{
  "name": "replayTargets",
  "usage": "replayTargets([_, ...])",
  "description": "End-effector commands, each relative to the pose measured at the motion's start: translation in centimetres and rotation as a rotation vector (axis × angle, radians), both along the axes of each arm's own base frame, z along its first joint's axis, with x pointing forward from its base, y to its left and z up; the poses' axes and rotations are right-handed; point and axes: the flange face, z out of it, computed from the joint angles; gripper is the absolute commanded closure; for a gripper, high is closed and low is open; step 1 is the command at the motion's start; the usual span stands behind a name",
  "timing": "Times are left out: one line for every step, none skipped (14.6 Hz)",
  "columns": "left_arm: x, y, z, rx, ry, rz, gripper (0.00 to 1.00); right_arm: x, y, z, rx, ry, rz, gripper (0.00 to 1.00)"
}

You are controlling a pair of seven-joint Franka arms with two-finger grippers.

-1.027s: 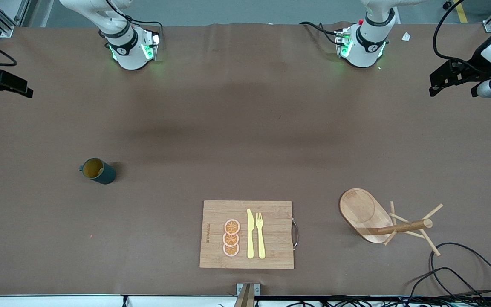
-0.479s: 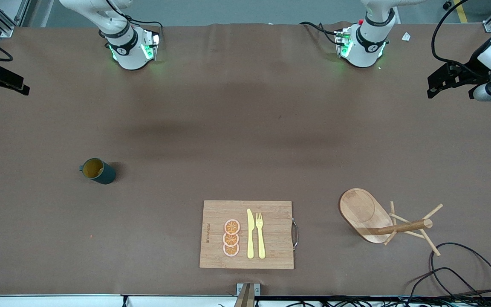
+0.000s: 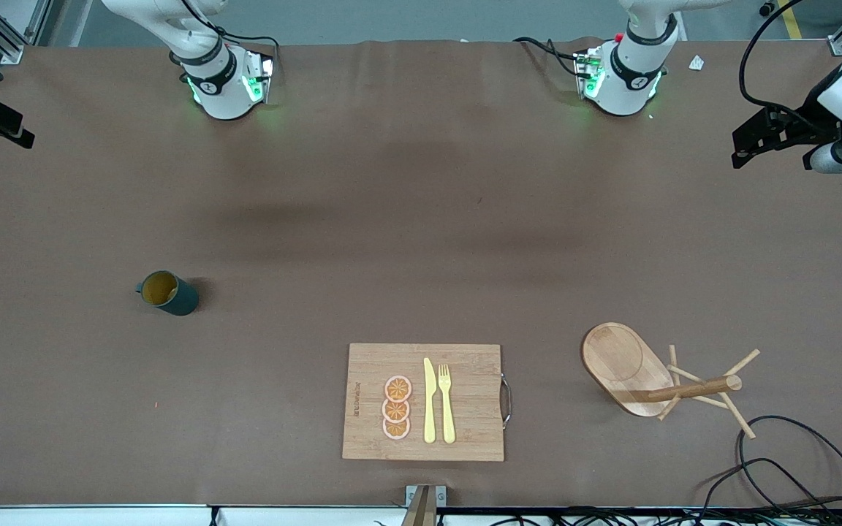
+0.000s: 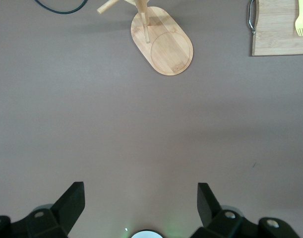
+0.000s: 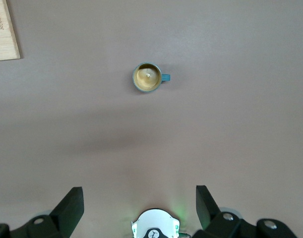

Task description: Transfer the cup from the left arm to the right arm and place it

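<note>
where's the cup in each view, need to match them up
Front view: the cup stands upright on the table toward the right arm's end, apart from everything.
Left wrist view: not in it.
Right wrist view: cup seen from above, yellow inside, handle showing.
Shared landmark: the cutting board, whose corner shows in the right wrist view.

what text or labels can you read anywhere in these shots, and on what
Cutting board: a short line of burnt-in lettering along the edge toward the right arm's end, too small to read in the front view; the right wrist view shows it whole near the board's corner, also unreadable.
Cup: no text.
Nothing else carries readable text.
</note>
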Motion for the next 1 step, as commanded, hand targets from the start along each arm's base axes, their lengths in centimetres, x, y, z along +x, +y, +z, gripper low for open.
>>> replayTargets([-0.24, 0.11, 0.4, -0.001, -0.001, -0.016, 0.0, -0.74, 0.06, -0.06, -0.011, -0.009, 0.015, 0.0])
